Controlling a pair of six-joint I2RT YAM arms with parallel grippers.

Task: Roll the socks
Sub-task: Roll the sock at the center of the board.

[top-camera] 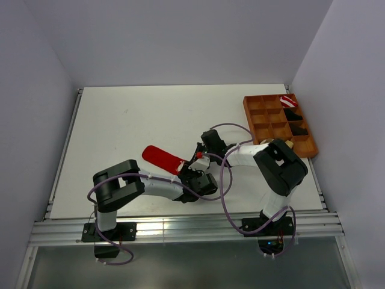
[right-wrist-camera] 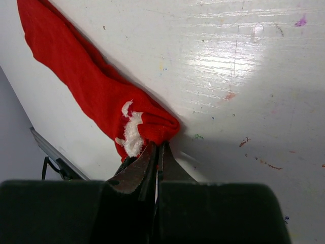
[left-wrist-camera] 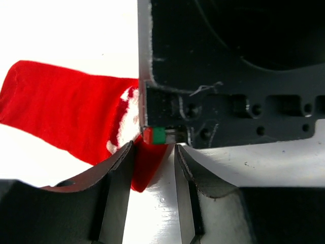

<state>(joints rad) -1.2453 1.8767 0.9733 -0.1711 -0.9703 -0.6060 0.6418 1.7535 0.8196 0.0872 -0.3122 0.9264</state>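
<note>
The red sock (top-camera: pixel 160 158) lies flat on the white table, running up-left from where both grippers meet. It has a white mark (right-wrist-camera: pixel 133 133) near its near end. My right gripper (right-wrist-camera: pixel 158 146) is shut on that end of the red sock (right-wrist-camera: pixel 86 81), and the fabric bunches at its tips. My left gripper (left-wrist-camera: pixel 155 151) is open. A corner of the red sock (left-wrist-camera: pixel 66 109) lies between its jaws, against the left finger. The right gripper's black body (left-wrist-camera: pixel 228 76) sits just past them. The mustard-yellow and striped socks are in the tray.
An orange compartment tray (top-camera: pixel 257 127) stands at the back right. It holds a red-and-white striped bundle (top-camera: pixel 287 100) and black bundles (top-camera: pixel 295 118). The two arms cross close together at mid-table (top-camera: pixel 201 162). Grey walls enclose the table.
</note>
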